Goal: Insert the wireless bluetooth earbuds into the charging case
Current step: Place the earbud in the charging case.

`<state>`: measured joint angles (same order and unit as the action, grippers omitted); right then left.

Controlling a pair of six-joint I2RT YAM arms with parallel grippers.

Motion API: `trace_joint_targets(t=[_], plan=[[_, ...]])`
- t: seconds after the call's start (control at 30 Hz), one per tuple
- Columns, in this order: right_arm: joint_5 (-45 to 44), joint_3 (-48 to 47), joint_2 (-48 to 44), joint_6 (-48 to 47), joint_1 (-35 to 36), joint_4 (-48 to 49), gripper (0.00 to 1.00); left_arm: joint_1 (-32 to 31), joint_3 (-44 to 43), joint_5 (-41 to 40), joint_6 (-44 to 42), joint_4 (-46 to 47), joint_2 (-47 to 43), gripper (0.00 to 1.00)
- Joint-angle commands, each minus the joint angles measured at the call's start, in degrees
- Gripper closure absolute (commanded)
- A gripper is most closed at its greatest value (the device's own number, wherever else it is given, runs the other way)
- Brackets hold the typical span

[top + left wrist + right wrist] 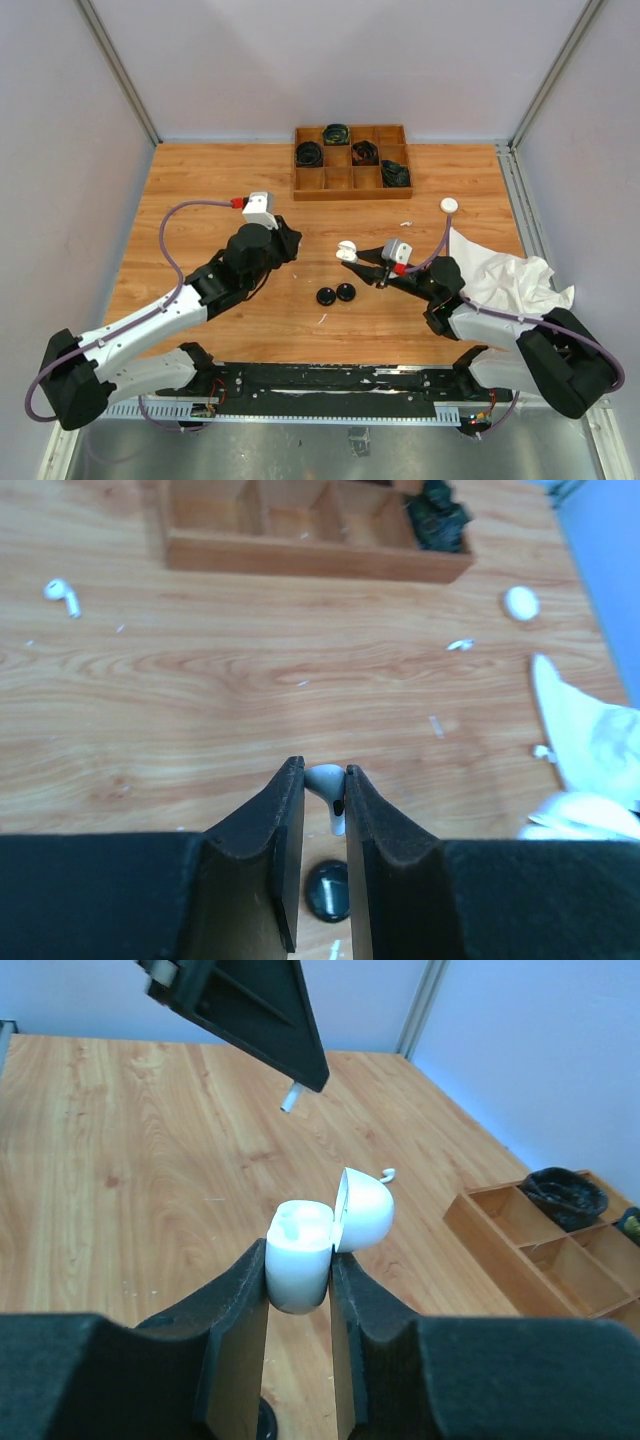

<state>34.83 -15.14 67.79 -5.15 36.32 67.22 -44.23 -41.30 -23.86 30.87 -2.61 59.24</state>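
2 black pucks (326,296) clutter the table's (200,180) middle.

A robot lab cell: plain panel walls (330,60), aluminium framing (117,65), wooden tabletop (200,180).

White earbud (325,780); white case (299,1256); black fingers (262,852)

Your top camera looks down from above and behind the near edge, taking in the whole table (220,170). Your left wrist camera rides low and close, facing the table's far right corner. Your right wrist camera faces its far left corner. All three views share the compartment tray (340,193) at the far edge.
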Motion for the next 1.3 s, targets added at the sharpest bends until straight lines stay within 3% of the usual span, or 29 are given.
trace_joint_targets(t=[0.0,0.2,0.83,1.27], plan=[[-3.2,1.1,2.7,-3.7,2.0,11.2,0.81,-5.1,1.1,-6.1,-1.6,8.9,-3.3,0.81],[-4.6,1.2,7.6,-3.3,2.0,20.5,0.82,-10.7,2.5,-8.1,-3.0,16.2,-5.5,0.81],[-8.4,0.2,4.5,5.9,2.7,21.1,0.82,-18.2,3.4,-7.6,-3.6,29.8,0.0,0.81],[-8.6,0.5,3.7,8.0,3.5,21.0,0.82,-21.5,3.6,-13.7,-7.7,37.6,5.1,0.82]])
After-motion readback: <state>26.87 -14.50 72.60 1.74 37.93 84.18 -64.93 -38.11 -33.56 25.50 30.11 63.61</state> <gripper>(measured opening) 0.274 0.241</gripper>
